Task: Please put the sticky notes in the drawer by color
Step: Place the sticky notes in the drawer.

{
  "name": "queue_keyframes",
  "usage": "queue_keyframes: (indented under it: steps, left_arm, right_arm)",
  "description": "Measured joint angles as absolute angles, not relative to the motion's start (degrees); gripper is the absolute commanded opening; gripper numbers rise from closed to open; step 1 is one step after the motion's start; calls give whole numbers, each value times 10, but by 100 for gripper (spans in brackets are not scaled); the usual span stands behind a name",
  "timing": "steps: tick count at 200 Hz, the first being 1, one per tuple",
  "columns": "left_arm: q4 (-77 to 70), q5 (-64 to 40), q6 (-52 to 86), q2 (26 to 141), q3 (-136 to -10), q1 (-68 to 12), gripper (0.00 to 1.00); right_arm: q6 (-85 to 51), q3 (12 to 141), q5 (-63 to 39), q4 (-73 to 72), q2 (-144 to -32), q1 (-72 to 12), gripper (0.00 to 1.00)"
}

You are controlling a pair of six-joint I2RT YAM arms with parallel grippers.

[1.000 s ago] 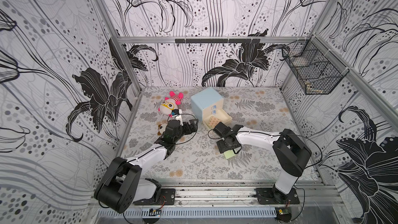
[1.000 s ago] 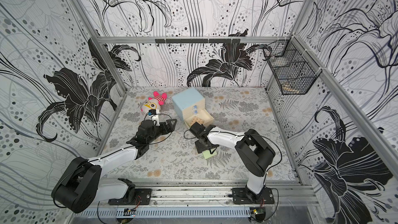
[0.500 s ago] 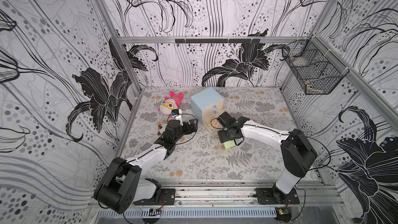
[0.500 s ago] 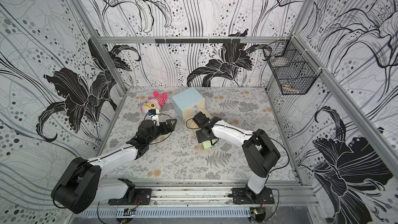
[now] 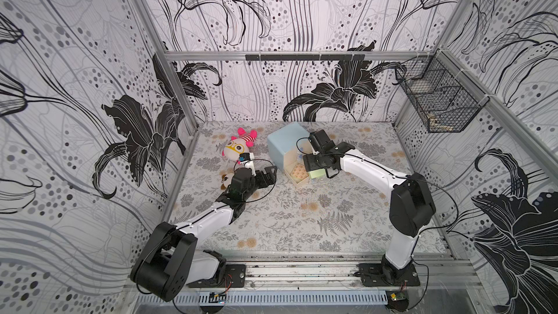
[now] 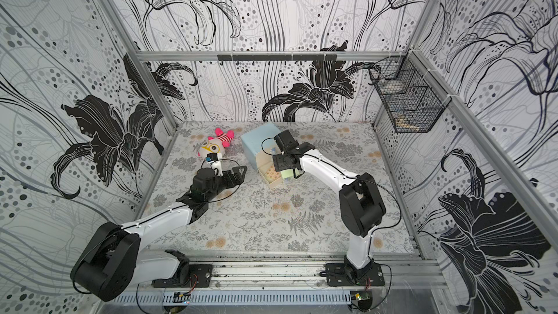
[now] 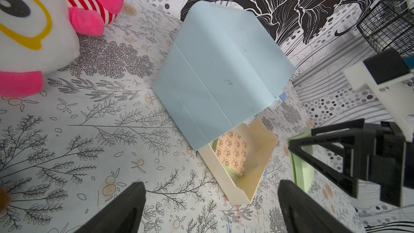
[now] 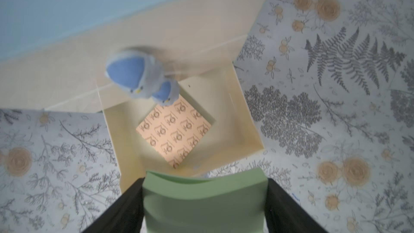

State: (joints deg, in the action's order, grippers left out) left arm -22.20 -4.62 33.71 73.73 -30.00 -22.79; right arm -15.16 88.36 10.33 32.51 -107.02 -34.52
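Over the front lip of the open bottom drawer: right gripper pinches a light green pad by two opposite edges, jaws spread to the pad's width, pad slightly bowed. That drawer lies straight ahead of the fingers and below them, so I'd judge the next move as a short push toward the pale-blue chest, then release. A second pad lies inside, patterned peach backing up (green edge shows in the left wrist view, so colour likely matches). The drawer's long axis runs out from the chest, roughly in line with the approach. Left gripper is wide open and empty, well above the mat, off to the left of the drawer. The right arm is nearer. Pink and yellow pads aren't visible.
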Motion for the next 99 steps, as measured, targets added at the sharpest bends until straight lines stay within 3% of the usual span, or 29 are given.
queue_keyframes:
  steps: [99]
  left_arm:
    - [-205, -35, 337, 729, -300, -227, 97]
  right_arm:
    - [-127, 902, 103, 230, -1127, -333, 84]
